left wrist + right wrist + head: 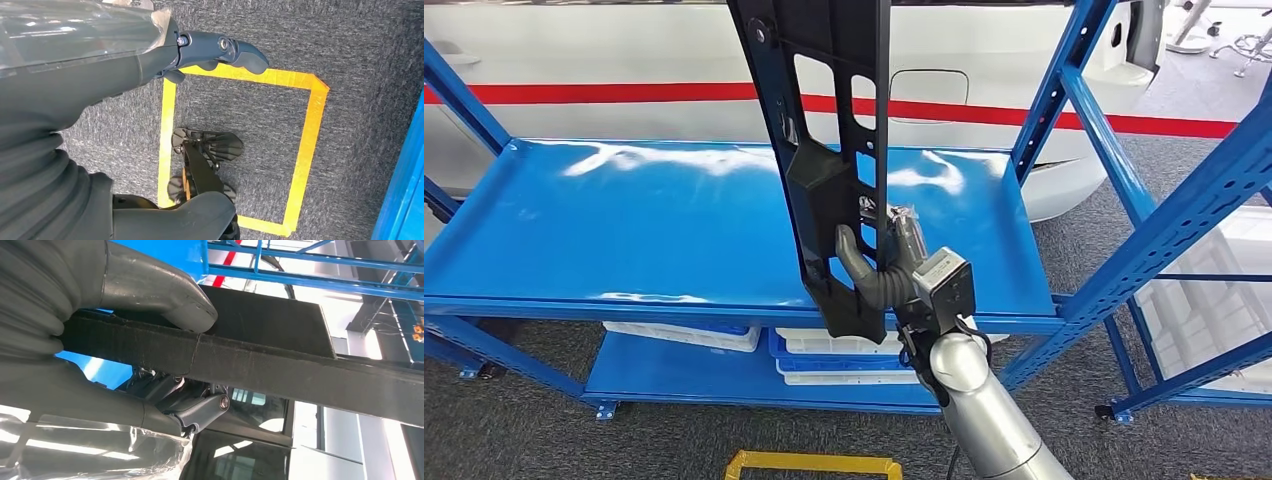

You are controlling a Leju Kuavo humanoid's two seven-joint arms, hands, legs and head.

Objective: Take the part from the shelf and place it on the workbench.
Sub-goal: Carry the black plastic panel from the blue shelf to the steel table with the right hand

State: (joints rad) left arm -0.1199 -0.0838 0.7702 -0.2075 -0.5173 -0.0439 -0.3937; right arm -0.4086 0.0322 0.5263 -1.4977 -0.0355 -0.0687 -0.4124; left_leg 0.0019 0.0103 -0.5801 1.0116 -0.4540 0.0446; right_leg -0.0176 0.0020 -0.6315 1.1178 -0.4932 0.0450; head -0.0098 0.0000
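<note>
A long black plastic part (829, 150) with several cut-out slots stands nearly upright in front of the blue shelf (674, 230), lifted off its surface. My right hand (886, 270) grips the part near its lower end, thumb wrapped across its face. Up close in the right wrist view, the thumb (165, 295) presses on the part's dark edge (280, 367) while the fingers (200, 412) curl behind it. My left hand (220, 52) hangs by my side above the grey carpet, fingers loosely extended and holding nothing.
The shelf's blue uprights (1164, 230) rise at the right. White trays (824, 355) lie on the lower shelf level. A white car body with a red belt stretched in front of it stands behind the shelf. A yellow taped square (305, 150) marks the carpet.
</note>
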